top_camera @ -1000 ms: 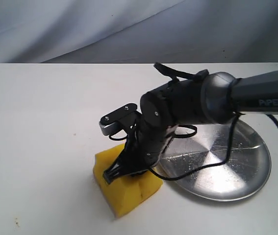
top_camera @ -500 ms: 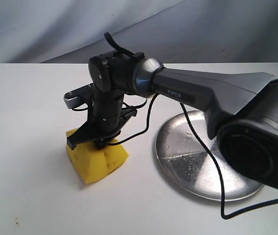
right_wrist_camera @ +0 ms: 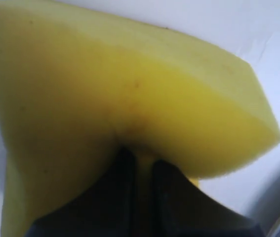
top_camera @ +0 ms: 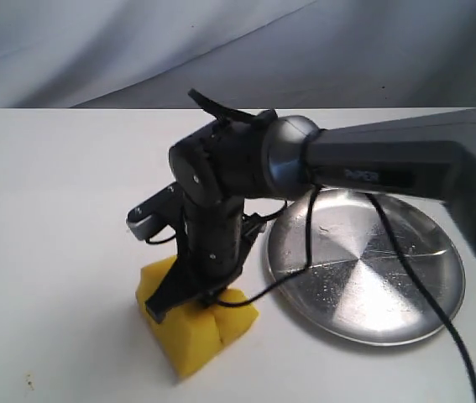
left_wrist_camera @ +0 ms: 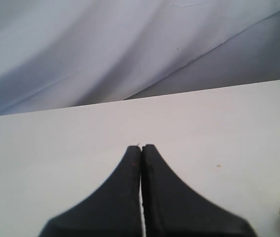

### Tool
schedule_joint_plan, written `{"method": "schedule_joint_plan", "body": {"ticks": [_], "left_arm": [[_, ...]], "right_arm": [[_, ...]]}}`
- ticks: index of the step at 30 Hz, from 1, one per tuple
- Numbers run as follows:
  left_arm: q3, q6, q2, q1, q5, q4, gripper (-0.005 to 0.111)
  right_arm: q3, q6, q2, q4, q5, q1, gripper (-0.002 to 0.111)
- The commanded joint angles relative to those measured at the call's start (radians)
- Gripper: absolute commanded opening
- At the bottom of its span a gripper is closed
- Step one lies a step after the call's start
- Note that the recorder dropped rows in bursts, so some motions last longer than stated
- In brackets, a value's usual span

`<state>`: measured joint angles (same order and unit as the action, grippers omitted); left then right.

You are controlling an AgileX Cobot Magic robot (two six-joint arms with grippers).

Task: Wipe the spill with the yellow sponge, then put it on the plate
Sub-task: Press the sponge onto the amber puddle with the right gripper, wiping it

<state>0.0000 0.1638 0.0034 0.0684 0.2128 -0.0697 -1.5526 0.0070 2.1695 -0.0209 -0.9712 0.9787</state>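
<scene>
Evidently the wiping step was in hand: the right gripper (top_camera: 189,302) was clamped on the yellow sponge (top_camera: 196,344), pinching its middle and pressing it onto the white table (top_camera: 53,218) at lower centre-left of the exterior view, just beside the plate (top_camera: 414,285) at lower right. No spill showed; it may have lain under the foam. The left gripper (left_wrist_camera: 140,148) sat closed on nothing. The next move, I judged, called for a lift, a short carry rightward over the rim, then release.

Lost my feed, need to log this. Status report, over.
Right gripper shut on the sponge, sponge on the table beside the plate. Left gripper shut, empty. Spill not in view. Nothing between sponge and plate.
</scene>
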Motion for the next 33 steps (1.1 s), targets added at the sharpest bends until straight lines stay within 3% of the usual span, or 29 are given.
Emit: {"method": "schedule_joint_plan", "body": {"ticks": [1,5,10,14,25,27,33], "left_arm": [[0.000,-0.004,-0.003,0.001,-0.007,0.001,0.000],[0.000,-0.004,-0.003,0.001,-0.007,0.001,0.000],[0.000,-0.004,-0.003,0.001,-0.007,0.001,0.000],[0.000,-0.004,-0.003,0.001,-0.007,0.001,0.000],[0.000,-0.004,-0.003,0.001,-0.007,0.001,0.000],[0.000,-0.004,-0.003,0.001,-0.007,0.001,0.000],[0.000,-0.004,-0.003,0.001,-0.007,0.001,0.000]], "right_arm": [[0.233,-0.007,-0.116,0.013,0.005,0.049,0.000],[0.302,0.015,-0.170,0.021,0.053,0.046,0.000],[0.237,0.059,-0.121,0.035,0.124,0.016,0.000],[0.037,0.059,0.009,0.028,0.064,0.007,0.000],[-0.762,0.075,0.435,0.058,-0.250,-0.038,0.000],[-0.846,0.084,0.468,0.050,-0.250,-0.062,0.000],[-0.857,0.079,0.452,-0.123,-0.250,-0.080,0.000]]}}
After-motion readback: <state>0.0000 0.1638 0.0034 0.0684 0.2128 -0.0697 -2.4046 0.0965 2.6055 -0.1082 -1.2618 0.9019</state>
